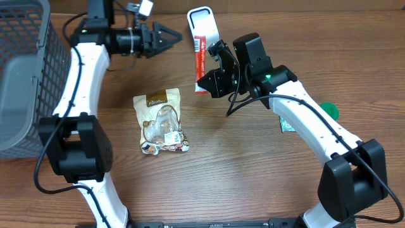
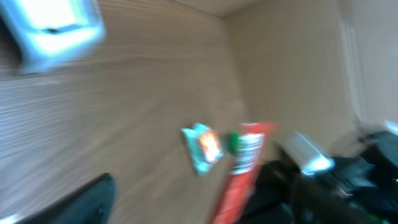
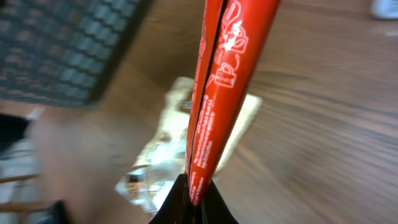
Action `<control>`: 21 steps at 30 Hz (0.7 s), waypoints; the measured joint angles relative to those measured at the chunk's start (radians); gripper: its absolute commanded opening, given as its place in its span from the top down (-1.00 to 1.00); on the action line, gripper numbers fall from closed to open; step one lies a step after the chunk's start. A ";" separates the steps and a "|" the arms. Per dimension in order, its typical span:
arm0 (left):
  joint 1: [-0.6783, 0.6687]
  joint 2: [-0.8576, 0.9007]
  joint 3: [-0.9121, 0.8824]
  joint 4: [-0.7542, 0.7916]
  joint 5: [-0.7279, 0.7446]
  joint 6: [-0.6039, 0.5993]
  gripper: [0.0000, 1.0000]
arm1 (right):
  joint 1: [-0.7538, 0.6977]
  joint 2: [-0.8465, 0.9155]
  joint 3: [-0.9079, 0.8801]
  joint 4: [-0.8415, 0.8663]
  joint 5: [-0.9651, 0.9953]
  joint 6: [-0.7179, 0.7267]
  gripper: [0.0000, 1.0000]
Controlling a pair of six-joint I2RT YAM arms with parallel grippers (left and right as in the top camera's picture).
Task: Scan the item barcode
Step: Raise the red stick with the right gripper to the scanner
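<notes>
The item is a long red packet [image 1: 200,62] with a barcode label, held upright off the table. My right gripper [image 1: 209,81] is shut on its lower end. In the right wrist view the red packet [image 3: 225,81] rises from the shut right gripper [image 3: 196,200]. A white scanner [image 1: 202,23] lies on the table just behind the packet. My left gripper [image 1: 169,38] hovers left of the scanner, open and holding nothing. The left wrist view is blurred, with the scanner [image 2: 55,28] at top left and the red packet [image 2: 244,171] lower right.
A clear snack bag [image 1: 161,121] lies mid-table, in front and to the left of the packet [image 3: 165,152]. A grey wire basket [image 1: 25,76] stands at the left edge. A small teal packet [image 1: 286,125] and a green object [image 1: 329,111] lie beside the right arm.
</notes>
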 measured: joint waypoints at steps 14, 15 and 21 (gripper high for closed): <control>0.053 0.000 0.000 -0.037 -0.581 -0.014 -0.99 | -0.003 0.013 0.269 -0.166 0.518 -0.274 0.93; 0.053 0.000 0.000 -0.037 -0.616 -0.014 -1.00 | -0.003 0.013 0.280 -0.142 0.576 -0.312 0.93; 0.053 0.000 0.000 -0.037 -0.746 -0.014 -1.00 | -0.003 0.021 0.283 -0.019 0.759 -0.521 0.93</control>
